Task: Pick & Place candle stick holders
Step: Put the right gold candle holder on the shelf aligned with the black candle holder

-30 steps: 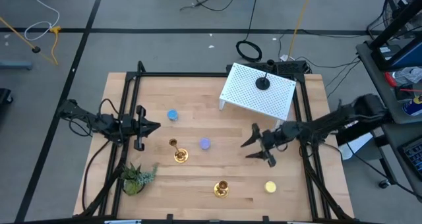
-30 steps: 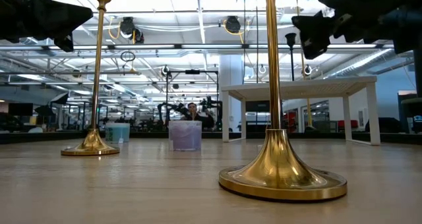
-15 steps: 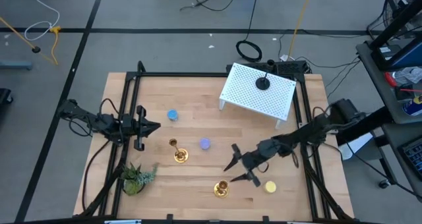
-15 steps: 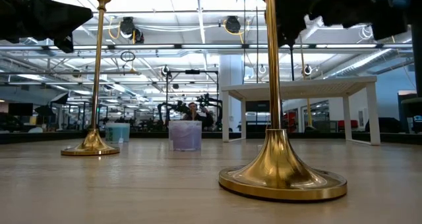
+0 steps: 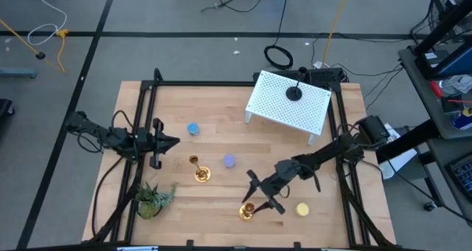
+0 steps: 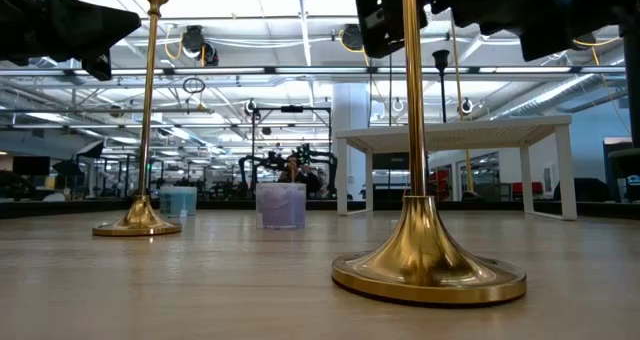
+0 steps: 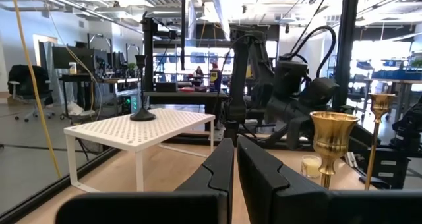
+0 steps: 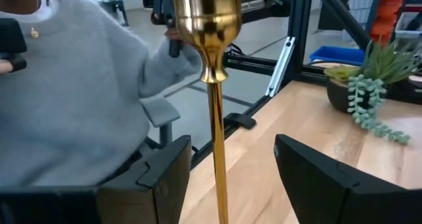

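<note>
Two brass candle stick holders stand upright on their round bases: one (image 5: 199, 171) at centre left, one (image 5: 247, 210) near the front edge. A black holder (image 5: 293, 94) stands on the white perforated stand (image 5: 287, 107). Low blue (image 5: 193, 129), lilac (image 5: 229, 161) and yellow (image 5: 302, 209) holders sit on the table. My right gripper (image 5: 260, 195) is open, a finger on each side of the near brass holder's slim stem (image 8: 216, 151) without touching it. My left gripper (image 5: 171, 142) is shut and empty at the table's left.
A small green plant (image 5: 151, 199) stands at the front left, near the left arm. The white stand stands at the far edge, right of centre. A black frame (image 5: 147, 103) runs around the table. A person in a grey top (image 8: 66, 85) shows beyond the table's near edge.
My right gripper has gone from the table's right side toward the near left and lower, up to the near brass holder, and has stayed open. Its fingers now stand on either side of the stem. The holder has not moved.
</note>
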Robot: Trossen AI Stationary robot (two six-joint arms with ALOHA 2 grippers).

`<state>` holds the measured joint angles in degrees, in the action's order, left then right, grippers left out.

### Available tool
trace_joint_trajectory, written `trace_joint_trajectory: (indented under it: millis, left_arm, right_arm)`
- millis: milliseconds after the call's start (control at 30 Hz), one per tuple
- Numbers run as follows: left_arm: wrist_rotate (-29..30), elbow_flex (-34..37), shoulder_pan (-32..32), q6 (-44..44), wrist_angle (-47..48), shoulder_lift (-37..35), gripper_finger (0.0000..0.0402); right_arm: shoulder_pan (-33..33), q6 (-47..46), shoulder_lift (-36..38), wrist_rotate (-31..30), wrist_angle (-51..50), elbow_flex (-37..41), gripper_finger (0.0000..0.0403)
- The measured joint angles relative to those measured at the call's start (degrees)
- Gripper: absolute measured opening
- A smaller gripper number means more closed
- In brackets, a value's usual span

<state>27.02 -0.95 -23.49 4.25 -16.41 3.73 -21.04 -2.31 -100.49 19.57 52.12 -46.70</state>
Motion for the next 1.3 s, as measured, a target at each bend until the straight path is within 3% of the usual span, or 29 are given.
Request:
trace_joint_trajectory:
  millis: [400,767,967,1067,1300]
  left_arm:
    - [-0.04,0.00,-0.01,-0.07,0.05,0.01,0.0028]
    - [-0.06,0.00,0.00,-0.07,0.07,0.00,0.0028]
    - [-0.07,0.00,-0.01,-0.07,0.11,0.00,0.0028]
    - [-0.08,0.00,0.00,-0.05,0.24,0.00,0.0028]
    - [-0.09,0.00,0.00,-0.05,0.42,0.00,0.0028]
  right_arm:
    - [-0.46,2.07,-1.65,0.24,-0.50,-3.08,0.0155]
    - [-0.42,3.19,-1.65,0.81,-0.07,-3.08,0.0015]
    - [-0.37,2.58,-1.65,3.19,1.39,-3.06,0.0032]
    - [-0.40,1.33,-1.17,3.26,3.28,-3.06,0.0022]
    - [-0.33,-1.93,5.71,3.01,-0.29,-3.03,0.0024]
